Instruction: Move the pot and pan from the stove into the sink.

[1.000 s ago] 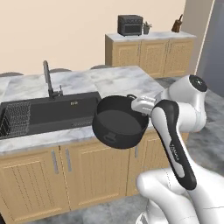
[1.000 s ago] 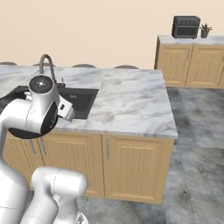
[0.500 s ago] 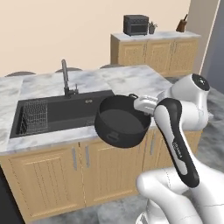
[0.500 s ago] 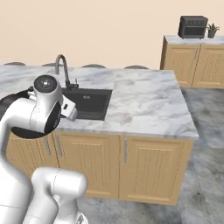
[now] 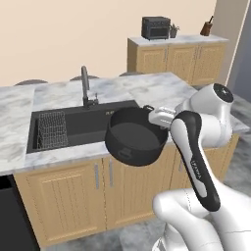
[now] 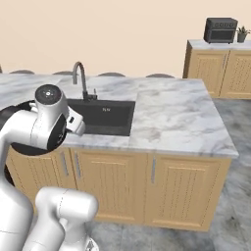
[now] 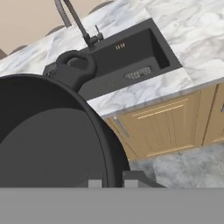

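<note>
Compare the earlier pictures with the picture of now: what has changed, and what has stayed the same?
The whole view has shifted, so the base has driven: the wide black rectangular sink and its dark arched faucet now stand nearer the middle of the left base view. The hand stays shut on the rim of the deep round dark grey-black pot, held tilted in front of the marble counter. Nothing was let go.

A toaster oven [image 5: 156, 27], a small plant [image 5: 173, 30] and a knife block [image 5: 208, 26] sit on the far counter [image 5: 196, 41].

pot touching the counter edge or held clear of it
Apart. The left base view shows the pot held by the gripper, hanging before the cabinets, off the counter.
</note>
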